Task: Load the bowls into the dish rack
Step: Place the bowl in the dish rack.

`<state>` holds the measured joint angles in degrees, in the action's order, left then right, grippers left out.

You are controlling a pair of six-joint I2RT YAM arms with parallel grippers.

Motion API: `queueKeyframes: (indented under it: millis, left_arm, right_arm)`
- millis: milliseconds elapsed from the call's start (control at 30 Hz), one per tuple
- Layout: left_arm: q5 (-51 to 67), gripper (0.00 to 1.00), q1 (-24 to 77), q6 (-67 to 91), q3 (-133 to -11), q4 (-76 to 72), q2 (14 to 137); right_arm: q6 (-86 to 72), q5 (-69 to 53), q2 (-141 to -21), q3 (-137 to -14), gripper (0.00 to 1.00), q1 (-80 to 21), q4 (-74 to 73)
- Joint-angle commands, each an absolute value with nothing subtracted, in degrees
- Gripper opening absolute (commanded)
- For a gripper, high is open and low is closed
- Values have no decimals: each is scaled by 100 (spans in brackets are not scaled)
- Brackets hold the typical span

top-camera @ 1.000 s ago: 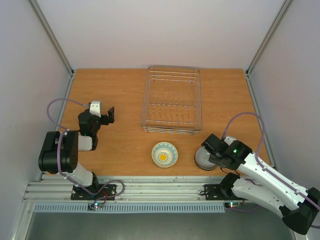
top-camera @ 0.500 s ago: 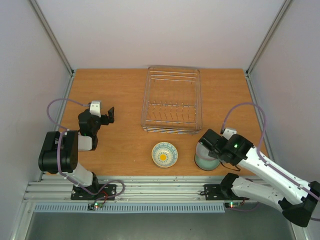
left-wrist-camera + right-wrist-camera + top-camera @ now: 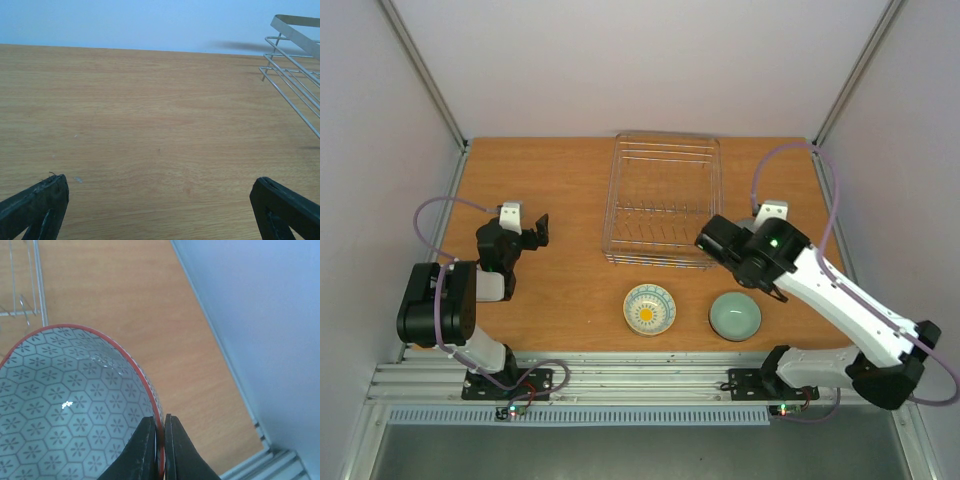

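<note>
My right gripper [image 3: 160,420] is shut on the red rim of a white bowl with a blue hexagon pattern [image 3: 55,410] and holds it in the air. In the top view this gripper [image 3: 718,238] hangs by the front right corner of the wire dish rack [image 3: 665,200], and the arm hides most of the bowl. A pale green bowl [image 3: 735,316] and a cream-yellow patterned bowl [image 3: 649,309] sit on the table in front of the rack. My left gripper [image 3: 525,228] is open and empty, left of the rack.
The rack's wires show at the right of the left wrist view [image 3: 295,65] and the top left of the right wrist view [image 3: 25,290]. The table's right edge and the wall [image 3: 260,340] are well clear of the held bowl.
My right gripper has lifted the patterned bowl off the green bowl and carried it back and up toward the rack's front right corner. The green bowl now shows. The left arm has not moved.
</note>
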<state>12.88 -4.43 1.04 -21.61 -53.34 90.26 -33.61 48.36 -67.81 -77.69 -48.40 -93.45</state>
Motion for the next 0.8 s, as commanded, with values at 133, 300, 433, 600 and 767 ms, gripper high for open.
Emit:
queueKeyframes:
  millis: [133, 300, 433, 600, 767]
  left_arm:
    - [1313, 99, -426, 44, -2153, -5566, 8986]
    - [1318, 99, -431, 44, -2153, -5572, 8985]
    - [1318, 99, -431, 46, -2150, -5572, 8983]
    - [1318, 99, -430, 44, -2145, -5571, 8990]
    - [1318, 99, -431, 44, -2142, -5576, 8986]
  right_arm:
    - [-3387, 6558, -8338, -9348, 4, -4887, -10390]
    - [-2972, 7021, -9148, -10054, 4, -4861, -10538]
    - [-2601, 7352, -9538, -10584, 5, -4831, -10531]
    - [-2138, 7683, -9929, -11048, 6, -4697, -10534]
    - [-1693, 7872, -10386, -11256, 6, -4594, -10538]
